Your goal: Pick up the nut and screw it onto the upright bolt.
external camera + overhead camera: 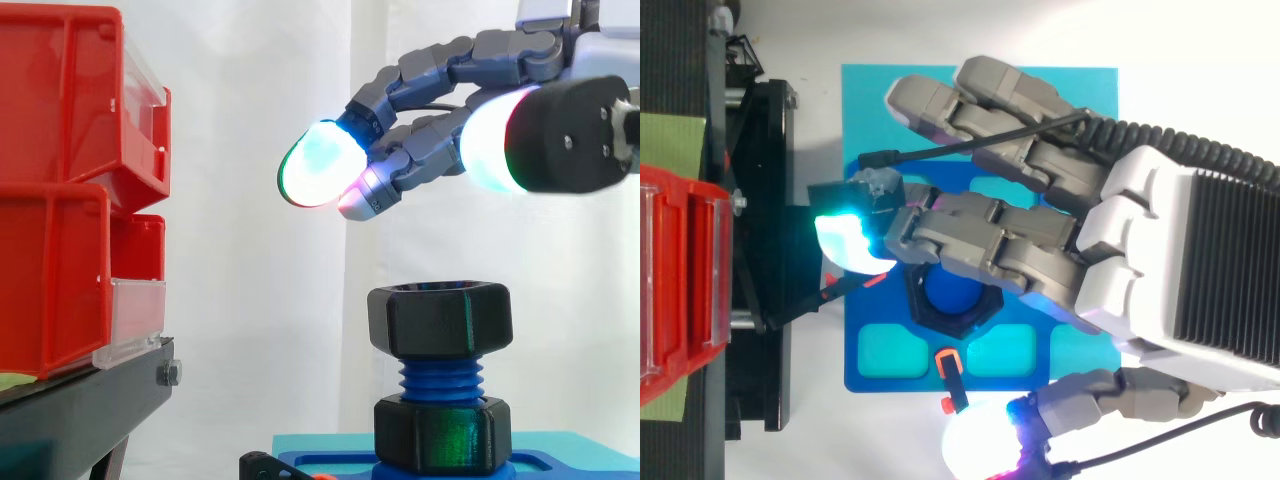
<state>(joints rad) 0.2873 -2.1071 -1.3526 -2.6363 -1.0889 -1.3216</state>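
White curtain behind; 2 red bins (pixel 60 130) stacked at left on black stand (pixel 90 400). Blue bolt (pixel 440 381) stands upright on blue plate (pixel 853 375), long axis vertical, tip up. Black nut (pixel 440 318) sits level on its top end, hole axis vertical. Hand (pixel 1180 260) hovers above, clear of nut, fingers loosely extended, holding nothing.

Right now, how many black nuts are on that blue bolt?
2. One black hexagonal nut tops the upright blue threaded bolt; the other nut sits at its foot, on the blue base plate.
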